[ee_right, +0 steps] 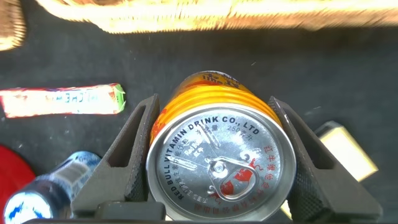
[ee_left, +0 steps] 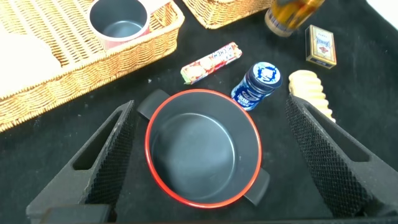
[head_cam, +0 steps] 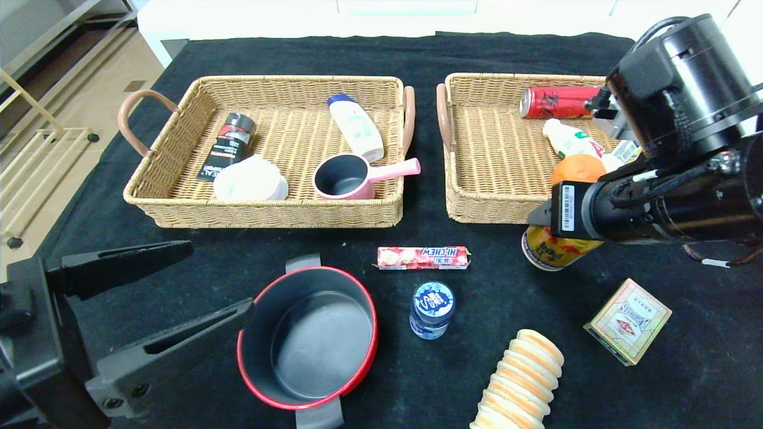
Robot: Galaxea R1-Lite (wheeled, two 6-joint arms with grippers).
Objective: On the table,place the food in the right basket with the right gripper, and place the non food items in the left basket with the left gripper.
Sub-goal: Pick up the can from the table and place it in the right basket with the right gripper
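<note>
My right gripper [head_cam: 545, 232] is shut on a gold Red Bull can [head_cam: 553, 251], just in front of the right basket [head_cam: 489, 208]. In the right wrist view the fingers [ee_right: 140, 134] press both sides of the can [ee_right: 217, 162]. That basket holds a red can [head_cam: 557, 101], a white drink bottle [head_cam: 571, 142] and an orange [head_cam: 577, 168]. My left gripper [head_cam: 217, 280] is open, empty, beside and above a red-rimmed black pot [head_cam: 310, 339]; the pot [ee_left: 202, 149] lies between its fingers [ee_left: 115, 143]. The left basket [head_cam: 262, 217] holds a black bottle, a white bottle, a white cup and a pink saucepan [head_cam: 346, 177].
On the black table lie a Hi-Chew candy pack [head_cam: 423, 257], a blue-capped bottle [head_cam: 432, 310], a stack of biscuits [head_cam: 524, 375] and a small card box [head_cam: 627, 320]. The floor drops off at the table's left edge.
</note>
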